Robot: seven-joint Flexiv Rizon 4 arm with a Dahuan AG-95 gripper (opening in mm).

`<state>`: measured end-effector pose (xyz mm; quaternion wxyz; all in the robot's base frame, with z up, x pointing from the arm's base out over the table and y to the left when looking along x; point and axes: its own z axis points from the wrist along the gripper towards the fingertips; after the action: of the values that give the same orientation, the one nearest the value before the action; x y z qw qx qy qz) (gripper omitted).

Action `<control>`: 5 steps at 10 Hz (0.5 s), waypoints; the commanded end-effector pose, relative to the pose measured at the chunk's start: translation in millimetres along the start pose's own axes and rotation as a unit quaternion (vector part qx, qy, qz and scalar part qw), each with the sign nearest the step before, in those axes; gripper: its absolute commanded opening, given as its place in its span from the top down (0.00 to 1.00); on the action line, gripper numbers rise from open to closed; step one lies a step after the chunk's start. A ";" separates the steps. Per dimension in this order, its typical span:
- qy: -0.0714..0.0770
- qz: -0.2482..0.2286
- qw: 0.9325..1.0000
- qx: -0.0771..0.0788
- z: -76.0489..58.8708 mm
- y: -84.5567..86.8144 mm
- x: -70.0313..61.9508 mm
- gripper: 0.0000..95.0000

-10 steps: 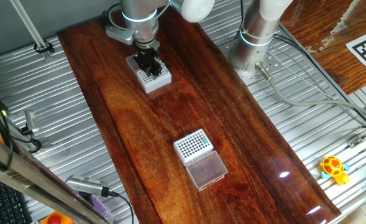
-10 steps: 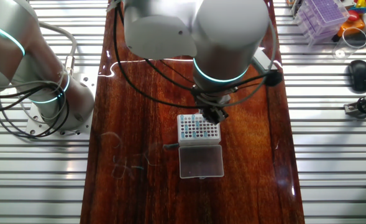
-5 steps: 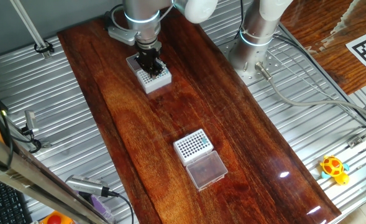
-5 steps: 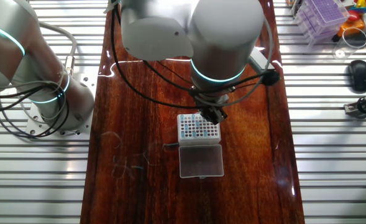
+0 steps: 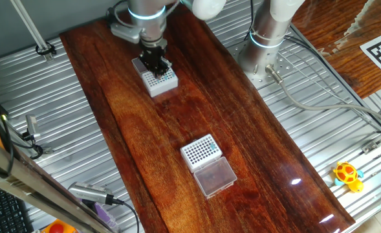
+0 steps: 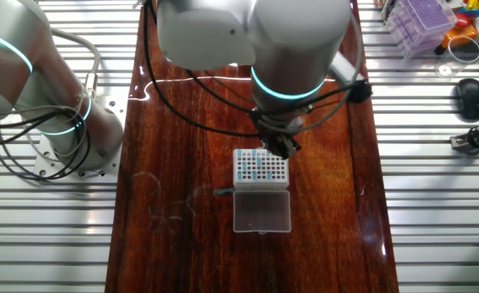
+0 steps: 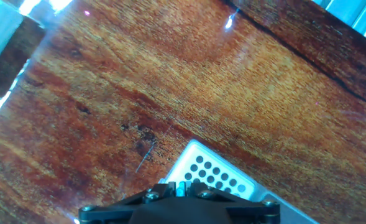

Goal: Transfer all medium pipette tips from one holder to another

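My gripper [image 5: 156, 66] hangs over the white rack with bold dark holes [image 5: 163, 82] at the far end of the wooden table. In the other fixed view the gripper [image 6: 278, 149] is at that rack's [image 6: 261, 167] edge. Several holes there hold teal pipette tips [image 6: 255, 168], and its clear lid [image 6: 262, 212] lies beside it. In the hand view the gripper [image 7: 181, 186] is shut on one teal tip [image 7: 180, 188], just above the rack [image 7: 217, 174]. The white rack with fine dots [image 5: 200, 150] and its frosted lid [image 5: 215, 176] sit mid-table, apart from the gripper.
A second arm's base [image 5: 264, 39] stands on the slatted metal surround beside the table, and shows in the other fixed view [image 6: 56, 130]. A yellow toy [image 5: 347, 173] lies at the right. A purple rack [image 6: 422, 16] stands off the table. A small dark sliver [image 6: 223, 192] lies next to the lid.
The gripper has risen slightly over the bold-holed rack, and has closed. Both racks and lids have stayed put.
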<state>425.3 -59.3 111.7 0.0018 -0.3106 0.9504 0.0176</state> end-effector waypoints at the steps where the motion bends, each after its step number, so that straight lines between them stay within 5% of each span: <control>1: 0.002 0.000 1.000 -0.002 -19.2 -0.4 -4.8 1.00; 5: -0.003 0.006 1.000 -0.010 -46.7 1.2 -23.0 1.00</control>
<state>444.4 -43.0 161.4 0.0022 -0.3048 0.9519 0.0305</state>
